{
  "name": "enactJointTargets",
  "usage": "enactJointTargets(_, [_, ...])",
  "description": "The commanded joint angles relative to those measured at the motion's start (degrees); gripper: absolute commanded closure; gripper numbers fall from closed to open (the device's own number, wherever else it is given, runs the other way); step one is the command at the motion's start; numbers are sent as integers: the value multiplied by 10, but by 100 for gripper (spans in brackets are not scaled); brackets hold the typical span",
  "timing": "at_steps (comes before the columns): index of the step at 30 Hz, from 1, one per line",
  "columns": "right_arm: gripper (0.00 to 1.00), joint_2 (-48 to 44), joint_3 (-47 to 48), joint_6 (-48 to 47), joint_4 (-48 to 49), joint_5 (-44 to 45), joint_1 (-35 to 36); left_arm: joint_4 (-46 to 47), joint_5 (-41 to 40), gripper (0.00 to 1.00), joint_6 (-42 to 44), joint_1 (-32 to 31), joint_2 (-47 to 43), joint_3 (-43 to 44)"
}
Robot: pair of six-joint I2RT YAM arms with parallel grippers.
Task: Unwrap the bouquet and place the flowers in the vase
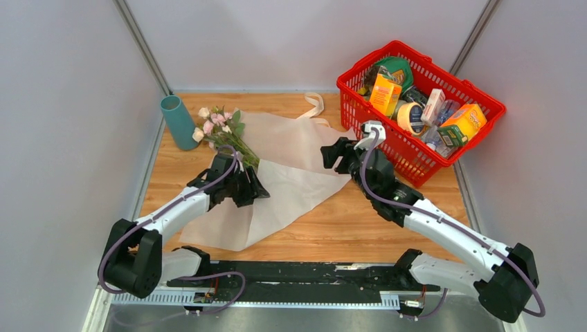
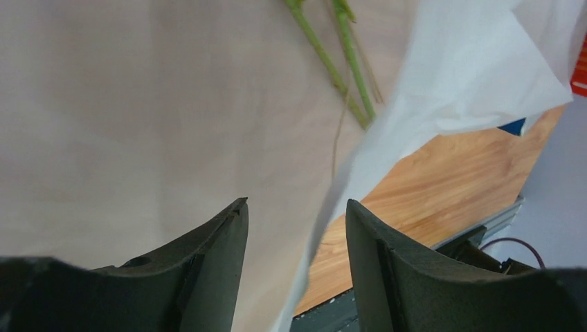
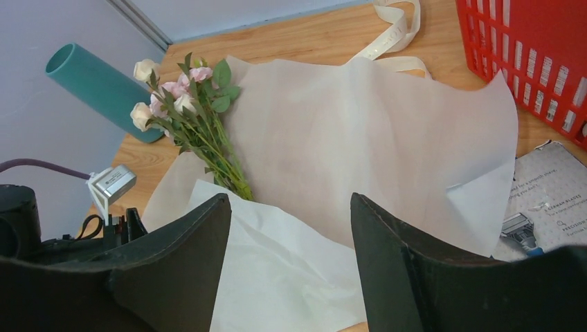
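Observation:
The bouquet is undone: its white paper (image 1: 297, 162) lies partly open on the wooden table, a large flap still folded over, and the cream ribbon (image 1: 315, 105) lies loose behind it. The flowers (image 1: 220, 128), pink and cream roses, rest on the paper's left edge beside the teal vase (image 1: 178, 122), also seen in the right wrist view as flowers (image 3: 181, 97) and vase (image 3: 97, 86). My left gripper (image 1: 253, 188) is open low over the lower stems (image 2: 332, 62); a paper fold's edge runs through the gap of this gripper (image 2: 295, 202), unpinched. My right gripper (image 1: 333, 153) hovers open at the paper's right edge, and in its own view this gripper (image 3: 289, 197) holds nothing.
A red plastic basket (image 1: 484, 104) full of packaged goods stands at the back right, close to my right arm. A printed grey packet (image 3: 547, 200) lies on the table beside the basket. Grey walls close in the table on both sides.

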Motion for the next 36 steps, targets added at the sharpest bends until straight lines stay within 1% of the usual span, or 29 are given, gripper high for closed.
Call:
enactJointTargets(1, [32,-28,-5,-21,3,-23,-1,70,24,38,-3,-44,-18,6])
enactJointTargets(7, [32,-47,-5,-22,2,-21,-1,105,27,38,-6,-107,-65,10])
enactJointTargets(13, [32,-55,-5,-26,2,-18,-1,145,24,37,-19,-162,-108,-9])
enactJointTargets(17, [32,-50,-5,-22,1,-33,-1,165,16,36,-25,-204,-114,-16])
enactJointTargets(20, [32,-39,0,-21,-4,-54,-1,177,7,36,-25,-248,-107,-17])
enactJointTargets(22, [32,-30,6,-18,-7,-63,-1,202,4,36,-20,-271,-97,-20])
enactJointTargets(29, [32,-10,14,-19,-27,-84,-1,212,23,36,2,-309,-74,-18])
enactJointTargets(36, [32,14,17,-19,-46,-111,-1,196,33,32,25,-319,-79,-9])
